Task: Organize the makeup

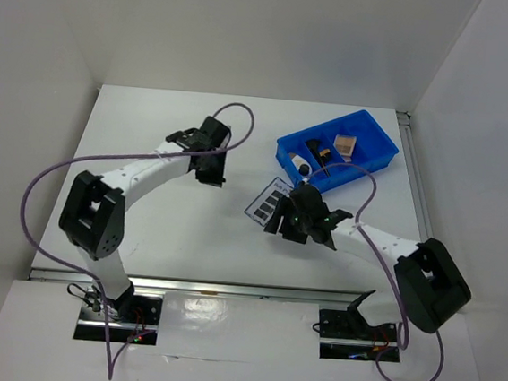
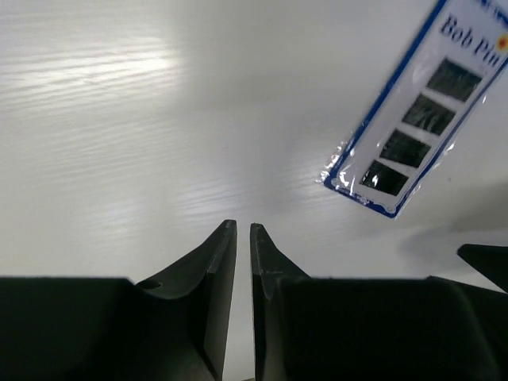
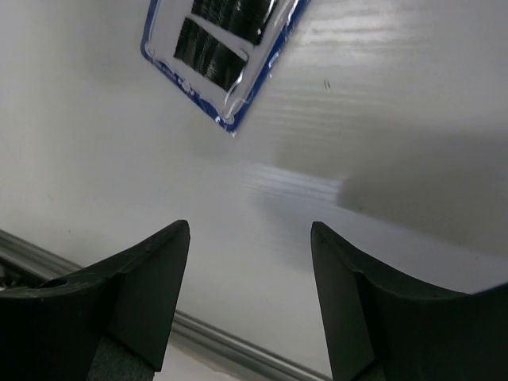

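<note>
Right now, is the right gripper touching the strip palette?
Apart. The right wrist view shows the right gripper open, with bare table between it and the strip palette.

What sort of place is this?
Probably a robotics lab test cell: a white table boxed in by plain white walls, a left arm and right arm bolted at its near edge, and a blue bin.
</note>
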Controlling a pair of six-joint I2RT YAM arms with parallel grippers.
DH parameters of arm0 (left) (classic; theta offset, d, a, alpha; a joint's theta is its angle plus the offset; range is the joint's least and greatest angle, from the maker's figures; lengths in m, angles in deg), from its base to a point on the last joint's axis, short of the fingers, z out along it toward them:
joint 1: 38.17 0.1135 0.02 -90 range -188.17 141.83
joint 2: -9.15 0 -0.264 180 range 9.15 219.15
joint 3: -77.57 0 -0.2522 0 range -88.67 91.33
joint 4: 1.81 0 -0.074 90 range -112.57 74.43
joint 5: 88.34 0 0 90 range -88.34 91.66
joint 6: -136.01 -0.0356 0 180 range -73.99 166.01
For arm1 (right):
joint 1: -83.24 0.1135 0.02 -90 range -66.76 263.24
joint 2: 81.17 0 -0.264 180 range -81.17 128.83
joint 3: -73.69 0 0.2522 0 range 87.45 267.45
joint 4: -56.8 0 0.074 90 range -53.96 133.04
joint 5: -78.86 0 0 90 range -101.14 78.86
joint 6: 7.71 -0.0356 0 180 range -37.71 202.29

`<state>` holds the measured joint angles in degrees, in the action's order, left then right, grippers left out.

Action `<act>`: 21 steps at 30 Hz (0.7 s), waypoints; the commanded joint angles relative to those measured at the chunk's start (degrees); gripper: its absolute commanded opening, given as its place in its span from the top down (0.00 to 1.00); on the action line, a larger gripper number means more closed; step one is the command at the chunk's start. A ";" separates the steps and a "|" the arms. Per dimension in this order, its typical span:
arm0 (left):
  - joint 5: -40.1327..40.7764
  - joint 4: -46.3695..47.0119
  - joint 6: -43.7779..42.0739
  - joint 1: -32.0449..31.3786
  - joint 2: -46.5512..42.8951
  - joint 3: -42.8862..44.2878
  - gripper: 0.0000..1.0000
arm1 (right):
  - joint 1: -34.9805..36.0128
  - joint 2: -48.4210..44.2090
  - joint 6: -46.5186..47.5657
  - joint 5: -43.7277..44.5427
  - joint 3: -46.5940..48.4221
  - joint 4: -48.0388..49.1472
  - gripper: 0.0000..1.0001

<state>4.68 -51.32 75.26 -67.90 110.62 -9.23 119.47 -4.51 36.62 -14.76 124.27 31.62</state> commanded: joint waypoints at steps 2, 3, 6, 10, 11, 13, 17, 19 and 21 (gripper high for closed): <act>1.72 -1.43 1.51 3.45 -8.82 -0.60 0.74 | 2.61 5.77 -0.74 8.35 6.24 5.53 0.30; 1.72 -1.43 1.51 3.98 -10.57 -0.60 0.74 | 3.23 6.74 -0.13 9.84 7.21 5.53 0.30; 2.25 -1.96 2.64 5.47 -12.87 -1.13 0.74 | 4.29 11.04 2.33 13.81 11.51 5.01 0.33; 2.25 -1.96 2.65 7.14 -15.95 -2.26 0.74 | 5.51 17.01 4.62 18.90 17.48 3.69 0.40; 2.25 -1.96 2.65 7.15 -16.82 -2.27 0.74 | 5.52 17.90 5.23 20.30 18.11 4.21 0.42; 2.25 -1.96 2.65 7.84 -17.53 -2.79 0.74 | 5.52 20.01 6.46 20.93 20.30 4.21 0.51; 1.72 -1.96 2.65 8.38 -18.06 -3.33 0.74 | 6.14 26.33 7.88 21.63 23.29 3.60 0.68; 1.72 -1.96 2.65 8.38 -18.06 -3.33 0.74 | 7.53 27.57 8.66 20.93 23.91 3.60 0.69; 1.72 -1.96 2.65 8.91 -18.06 -3.33 0.74 | 8.77 28.97 8.67 20.40 24.44 2.98 0.72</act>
<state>6.34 -53.33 76.71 -59.49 94.69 -12.59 125.85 22.51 43.73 4.54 146.60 34.92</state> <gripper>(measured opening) 0.265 0.288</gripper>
